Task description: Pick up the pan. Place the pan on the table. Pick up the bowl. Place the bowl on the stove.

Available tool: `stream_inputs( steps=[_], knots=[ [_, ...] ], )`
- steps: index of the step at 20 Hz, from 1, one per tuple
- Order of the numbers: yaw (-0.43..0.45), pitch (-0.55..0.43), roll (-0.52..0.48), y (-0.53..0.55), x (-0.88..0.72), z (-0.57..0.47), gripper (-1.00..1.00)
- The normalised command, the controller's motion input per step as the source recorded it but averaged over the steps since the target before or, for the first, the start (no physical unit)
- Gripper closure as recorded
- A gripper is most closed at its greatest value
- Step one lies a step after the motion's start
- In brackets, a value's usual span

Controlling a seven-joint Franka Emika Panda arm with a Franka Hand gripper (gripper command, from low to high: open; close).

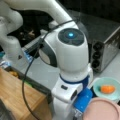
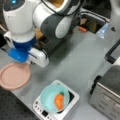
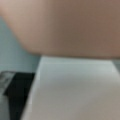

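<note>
Already the teal bowl (image 2: 53, 97), with an orange item (image 2: 59, 101) inside it, sits on the white stove (image 2: 71, 106) at the bottom centre of a front view; part of the stove's black glass top shows by the bowl's right side and its small buttons (image 2: 40, 108) run along the lower left edge. In a front view the bowl (image 1: 108, 88) appears at the right edge with the orange item (image 1: 108, 89) in it. The pink pan (image 2: 13, 75) is held in the gripper above the grey table (image 2: 80, 60) at the left edge of a front view, well apart from the stove, and shows again in the lower right corner of a front view (image 1: 101, 110), just below the bowl. The arm's white wrist with its blue part (image 2: 18, 53) hangs right over the pan's upper rim. The gripper's fingers are closed on the pan. The wrist view is filled by the pan's pink surface (image 3: 65, 25) across the top, a white flat part (image 3: 75, 87) below it, and a strip of table (image 3: 12, 55) at the left. A silver toaster oven (image 2: 107, 95) stands at the lower right of a front view, and a wooden board (image 1: 17, 97) lies at the lower left of a front view
</note>
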Motion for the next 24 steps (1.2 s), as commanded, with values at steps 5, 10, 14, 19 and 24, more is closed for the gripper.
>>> stream_inputs(
  steps=[5, 10, 14, 19, 24],
  knots=[
    [-0.109, 0.057, 0.157, -0.10, 0.38, 0.00, 1.00],
    [-0.104, 0.050, 0.164, -0.10, 0.33, 0.04, 1.00],
    [-0.093, 0.048, 0.160, -0.09, 0.30, 0.04, 1.00],
    [-0.086, 0.045, 0.151, -0.09, 0.26, 0.03, 1.00],
    [-0.078, 0.032, 0.136, -0.12, 0.21, 0.01, 1.00]
  ],
)
